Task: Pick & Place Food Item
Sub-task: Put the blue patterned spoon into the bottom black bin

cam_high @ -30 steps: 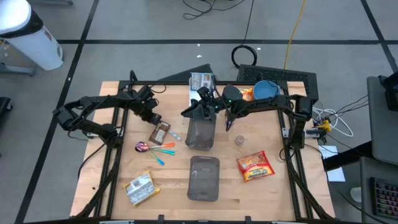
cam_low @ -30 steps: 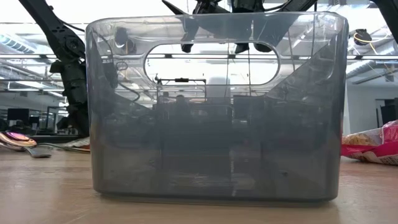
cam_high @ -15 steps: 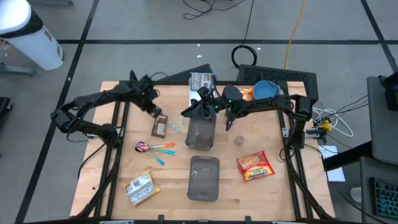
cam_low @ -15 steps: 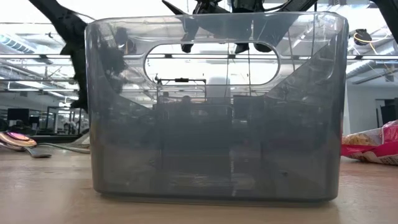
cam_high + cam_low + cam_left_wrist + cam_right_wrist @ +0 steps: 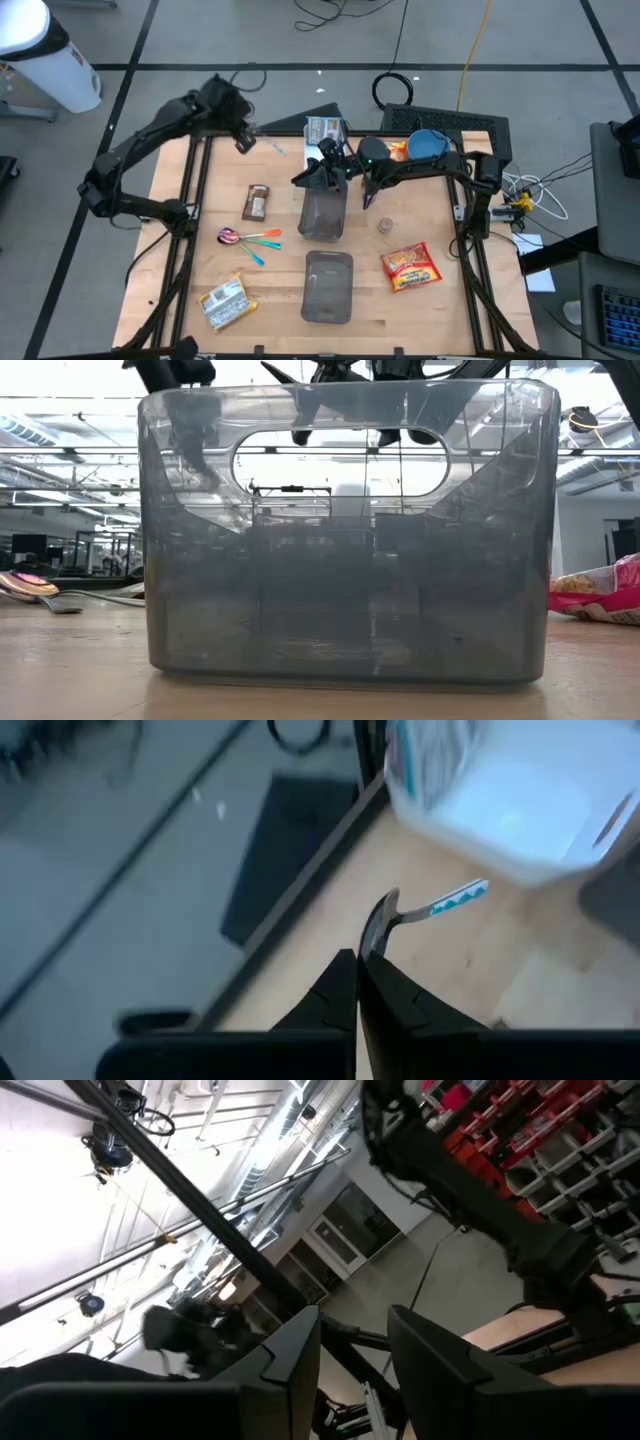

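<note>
— What is seen of the desk [image 5: 420, 310] and the room?

— A wooden desk is set on a grey floor marked with dark lines. At the left, a foil snack packet [image 5: 222, 303] lies near the front edge. Coloured spoons [image 5: 250, 238] and a chocolate bar [image 5: 256, 202] are laid flat farther back, well apart from either hand. In the middle stands a clear grey bin [image 5: 322, 215], with another in front of it. A red crisp bag [image 5: 410, 266] is found to the right, and a blue bowl [image 5: 428, 145] at the far edge. Through the bin, ceiling lights and an open hall are made out.

— And the hands?

— The left hand [image 5: 243, 140] is held high over the far left corner. Its fingers [image 5: 335, 990] are pressed together on a spoon [image 5: 445, 903] with a blue-patterned handle. The right hand [image 5: 318, 178] is held high above the far bin, its fingers [image 5: 290, 1355] a little apart. Nothing is seen between them, and the rim is not touched.
</note>
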Motion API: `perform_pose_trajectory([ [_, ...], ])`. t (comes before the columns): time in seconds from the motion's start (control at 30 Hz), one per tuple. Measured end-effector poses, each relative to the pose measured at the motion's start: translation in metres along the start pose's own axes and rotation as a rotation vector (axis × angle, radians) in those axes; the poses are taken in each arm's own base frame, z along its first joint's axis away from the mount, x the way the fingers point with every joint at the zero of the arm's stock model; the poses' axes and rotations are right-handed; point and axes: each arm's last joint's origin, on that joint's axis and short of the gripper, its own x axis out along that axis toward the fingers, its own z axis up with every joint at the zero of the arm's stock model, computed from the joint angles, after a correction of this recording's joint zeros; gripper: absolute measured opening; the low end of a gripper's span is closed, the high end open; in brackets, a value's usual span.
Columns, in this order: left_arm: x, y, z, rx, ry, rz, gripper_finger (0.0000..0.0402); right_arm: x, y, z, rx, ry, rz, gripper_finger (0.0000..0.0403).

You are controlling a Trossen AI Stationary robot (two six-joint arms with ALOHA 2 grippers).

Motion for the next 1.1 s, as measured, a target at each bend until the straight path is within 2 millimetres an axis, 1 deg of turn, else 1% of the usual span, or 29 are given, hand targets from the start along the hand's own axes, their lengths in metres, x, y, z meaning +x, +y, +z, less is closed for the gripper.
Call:
perform_pose_trajectory([
  [0.13,-0.028,0.002,0.016,0.05,-0.073,-0.018,0.0005,-0.008,-0.005,0.008,0.021,-0.021,-0.021,0.0112],
  [0.27,-0.048,-0.003,0.026,0.083,-0.129,-0.09,0.0004,-0.015,-0.01,0.017,0.032,-0.022,-0.028,0.0112],
  [0.4,-0.057,-0.011,0.03,0.125,-0.161,-0.163,0.0003,-0.013,-0.004,0.033,-0.012,-0.05,-0.008,0.0112],
  [0.57,-0.059,-0.023,0.032,0.167,-0.174,-0.207,0.0005,-0.005,0.004,0.061,-0.085,-0.062,-0.023,0.0117],
  [0.7,-0.061,-0.034,0.034,0.183,-0.183,-0.253,0.0005,-0.002,0.011,0.081,-0.137,-0.052,-0.029,0.015],
  [0.8,-0.063,-0.043,0.034,0.189,-0.186,-0.282,0.0004,-0.005,0.01,0.089,-0.147,-0.058,-0.055,0.0186],
  [0.9,-0.067,-0.049,0.036,0.192,-0.197,-0.302,0.0004,-0.011,0.002,0.092,-0.096,-0.045,-0.111,0.0225],
  [0.97,-0.074,-0.051,0.039,0.199,-0.216,-0.31,0.0005,-0.013,-0.004,0.09,-0.066,-0.013,-0.148,0.0248],
  [1.03,-0.081,-0.053,0.042,0.21,-0.235,-0.313,0.0003,-0.014,-0.007,0.087,-0.066,0.041,-0.158,0.0265],
  [1.1,-0.086,-0.057,0.047,0.21,-0.254,-0.322,0.0004,-0.01,-0.008,0.08,-0.064,0.084,-0.159,0.0275],
])
